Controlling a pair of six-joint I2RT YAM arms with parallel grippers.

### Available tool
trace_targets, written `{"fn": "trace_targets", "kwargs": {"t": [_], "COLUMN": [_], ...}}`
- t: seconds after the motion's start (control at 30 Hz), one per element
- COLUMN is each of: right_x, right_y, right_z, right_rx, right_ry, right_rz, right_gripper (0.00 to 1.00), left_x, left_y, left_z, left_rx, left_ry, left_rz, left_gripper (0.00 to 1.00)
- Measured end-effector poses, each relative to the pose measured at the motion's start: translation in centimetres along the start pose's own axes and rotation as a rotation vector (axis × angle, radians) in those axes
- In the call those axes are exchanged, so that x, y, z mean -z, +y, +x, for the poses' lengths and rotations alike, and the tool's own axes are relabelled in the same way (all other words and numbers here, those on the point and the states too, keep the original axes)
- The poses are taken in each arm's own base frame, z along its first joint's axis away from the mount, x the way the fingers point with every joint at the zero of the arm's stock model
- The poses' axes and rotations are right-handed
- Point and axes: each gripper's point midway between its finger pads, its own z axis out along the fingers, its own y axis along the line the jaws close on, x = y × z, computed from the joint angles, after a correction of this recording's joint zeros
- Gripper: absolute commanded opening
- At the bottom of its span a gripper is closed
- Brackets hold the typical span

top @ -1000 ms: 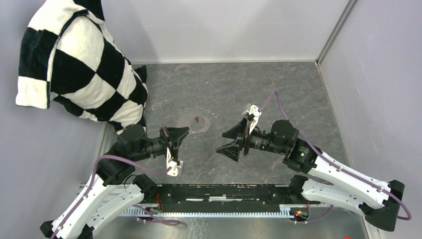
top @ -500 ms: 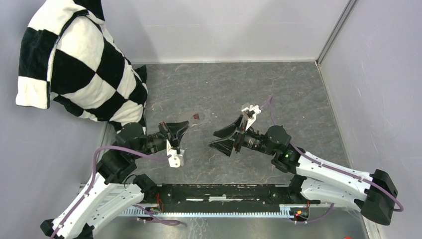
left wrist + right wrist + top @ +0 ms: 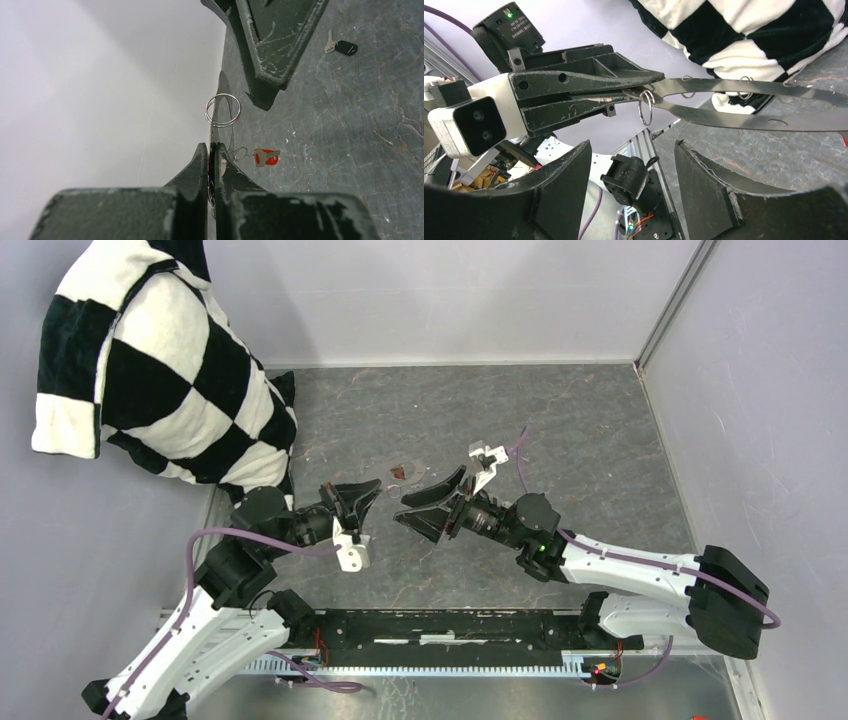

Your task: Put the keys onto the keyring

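The left hand is clamped on the keyring, its loop pointing to 3 o'clock at the right hand, which gapes empty. The red-tagged key hangs from the keyring at the left hand's 1 o'clock.

Reaching in from the near edge on bent arms, with left pincer pressed shut and aimed right, right pincer spread wide and aimed left, tips near each other.
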Motion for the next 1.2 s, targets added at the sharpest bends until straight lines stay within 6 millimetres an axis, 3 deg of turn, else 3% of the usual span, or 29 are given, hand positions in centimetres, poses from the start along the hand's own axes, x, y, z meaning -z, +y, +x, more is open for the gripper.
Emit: {"fn": "trace_targets", "kwargs": {"t": [0.17,0.33,0.47,0.67,0.9,1.1,1.2], "right_x": [-0.5,-1.4,0.1,0.4,1.0,0.9,-0.3], "right_y": [1.1,5.8,8.3,7.4,5.1,5.9,7.3], "right_z": [-0.3,-1.2,-2.8,-5.0,-3.2,-3.0,-3.0], "right_rx": [0.040,0.183,0.310,0.428,0.512,0.734,0.862], "right_ry": [0.037,0.228,0.292,0.338,0.415,0.431,0.460], "right_rz": [-0.034,-0.195,-0.255,-0.197,-0.177,-0.283,-0.345], "right_gripper": [0.70,0.69,0.69,0.67,0.63,0.59,0.56], "left_x": [0.3,1.0,1.2,1.3,1.1,0.9,0.8], "left_y": [0.0,-1.3,-2.9,-3.6,-3.6,-2.2,-2.2], "left_z": [-0.2,-0.7,-1.1,-1.5,-2.0,-4.2,-4.9], "left_rx": [-0.012,-0.103,-0.172,-0.247,-0.203,-0.066,-0.009], "left_ry": [-0.011,-0.050,-0.090,-0.124,-0.138,-0.191,-0.211], "left_rz": [-0.011,0.004,0.049,0.079,0.117,0.181,0.206], "left_gripper": [0.02,0.02,0.02,0.02,0.02,0.02,0.02]}}
